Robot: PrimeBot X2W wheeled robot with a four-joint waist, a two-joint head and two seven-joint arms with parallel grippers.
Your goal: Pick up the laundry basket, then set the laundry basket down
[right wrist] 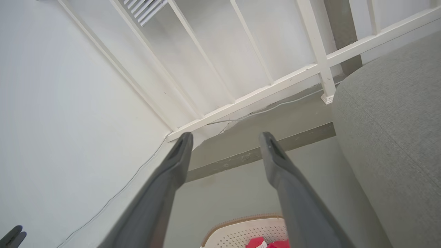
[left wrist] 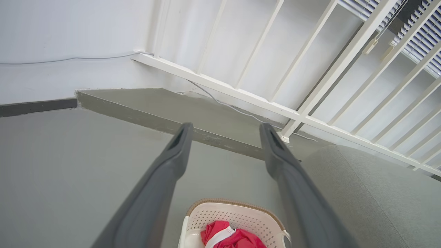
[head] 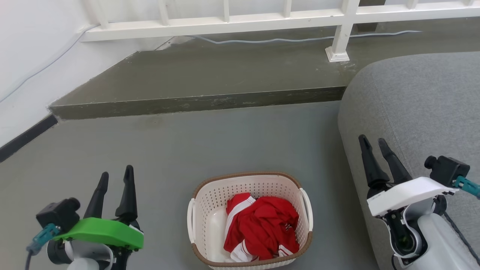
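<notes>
My left gripper (head: 117, 171) hangs with its fingers parted and empty over the grey floor (head: 168, 150). Beside it on the floor stands the cream-white perforated plastic laundry basket (head: 208, 210) with its brown woven-look rim, holding a crumpled red-and-white garment (head: 262, 225). My right gripper (head: 372, 139), likewise parted and empty, hovers at the grey fabric sofa (head: 412, 105).

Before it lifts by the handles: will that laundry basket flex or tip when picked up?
Probably light: the laundry basket is perforated plastic holding only red clothing. Likely fairly stiff, given its solid brown rim. It might tilt slightly, as the clothing lies off-centre.
</notes>
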